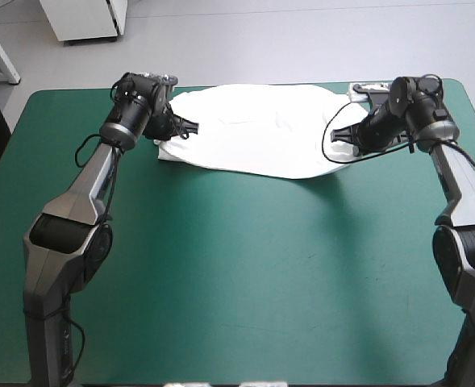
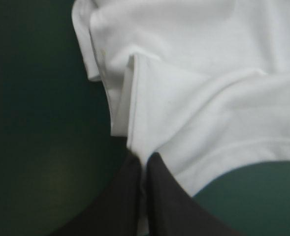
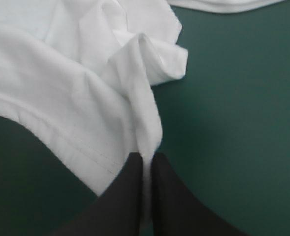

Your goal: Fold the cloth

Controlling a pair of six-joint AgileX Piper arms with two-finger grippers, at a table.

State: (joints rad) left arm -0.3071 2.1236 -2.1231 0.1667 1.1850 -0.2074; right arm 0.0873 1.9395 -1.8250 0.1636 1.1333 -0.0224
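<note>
This appears to be a robotics lab or test room. A left arm (image 1: 92, 185) and a right arm (image 1: 463, 193) reach over a table (image 1: 245, 274) with a teal-green cover. Beyond it are a plain grey floor (image 1: 302, 40) and a white cabinet (image 1: 84, 20).

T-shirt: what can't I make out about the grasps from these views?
- High view: which T-shirt layers are pinched; left pincer and right pincer cover the held edges.
- Both wrist views: cloth inside the grip hidden; the rest of the T-shirt cut off at the edges.
</note>
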